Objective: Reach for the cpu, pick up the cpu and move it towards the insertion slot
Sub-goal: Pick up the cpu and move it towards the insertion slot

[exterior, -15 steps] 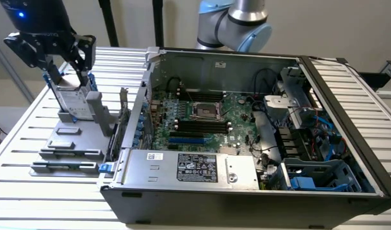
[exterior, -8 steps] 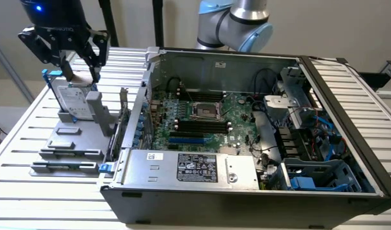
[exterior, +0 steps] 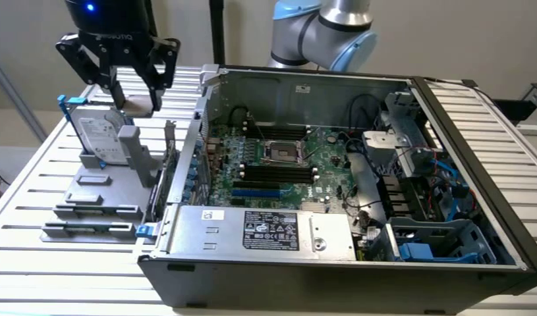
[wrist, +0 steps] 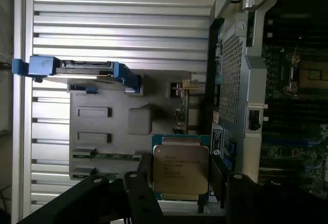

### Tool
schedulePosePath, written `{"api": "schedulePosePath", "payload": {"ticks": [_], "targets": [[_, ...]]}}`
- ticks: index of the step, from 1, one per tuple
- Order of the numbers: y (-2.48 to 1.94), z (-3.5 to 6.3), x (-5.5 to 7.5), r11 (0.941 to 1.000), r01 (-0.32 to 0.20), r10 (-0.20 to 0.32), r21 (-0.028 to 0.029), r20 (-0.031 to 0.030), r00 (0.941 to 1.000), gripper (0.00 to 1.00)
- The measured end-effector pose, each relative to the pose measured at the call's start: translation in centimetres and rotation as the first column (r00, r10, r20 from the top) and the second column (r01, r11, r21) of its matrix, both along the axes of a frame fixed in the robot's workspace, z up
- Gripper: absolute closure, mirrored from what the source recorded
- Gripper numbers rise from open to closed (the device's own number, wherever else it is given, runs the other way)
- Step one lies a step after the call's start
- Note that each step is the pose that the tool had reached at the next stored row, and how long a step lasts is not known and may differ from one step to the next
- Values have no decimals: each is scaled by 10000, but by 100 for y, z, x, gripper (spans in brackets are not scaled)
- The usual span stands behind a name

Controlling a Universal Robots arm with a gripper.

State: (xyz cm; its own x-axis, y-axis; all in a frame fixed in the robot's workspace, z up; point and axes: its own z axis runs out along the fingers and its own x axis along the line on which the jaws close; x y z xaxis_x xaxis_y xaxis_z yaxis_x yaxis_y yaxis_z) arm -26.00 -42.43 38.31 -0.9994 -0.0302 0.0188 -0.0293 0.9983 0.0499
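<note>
The cpu [wrist: 180,170] is a small square chip with a silver top and a green rim. It sits between the dark fingers [wrist: 137,196] of my gripper [wrist: 183,179], which is shut on it, above the grey fixture [wrist: 102,131]. In the exterior view my gripper [exterior: 138,105] hangs at the exterior view's left over the fixture [exterior: 101,194], with the cpu [exterior: 141,103] as a pale square between its fingers. The insertion slot [exterior: 283,153] lies on the green board inside the open computer case, well off to the exterior view's right. That socket [wrist: 312,75] also shows past the case wall.
A silver hard drive with a blue frame [exterior: 101,135] stands on the fixture just below my gripper. The case's metal side wall [exterior: 196,141] rises between the fixture and the board. Black memory slots [exterior: 275,172], cables and a power supply [exterior: 259,230] surround the socket.
</note>
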Motion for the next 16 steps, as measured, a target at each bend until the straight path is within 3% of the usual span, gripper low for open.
{"api": "schedulePosePath", "payload": {"ticks": [16], "targets": [[23, 12, 725, 10000, -1, 1, 16, -1, 10000, 45]]}}
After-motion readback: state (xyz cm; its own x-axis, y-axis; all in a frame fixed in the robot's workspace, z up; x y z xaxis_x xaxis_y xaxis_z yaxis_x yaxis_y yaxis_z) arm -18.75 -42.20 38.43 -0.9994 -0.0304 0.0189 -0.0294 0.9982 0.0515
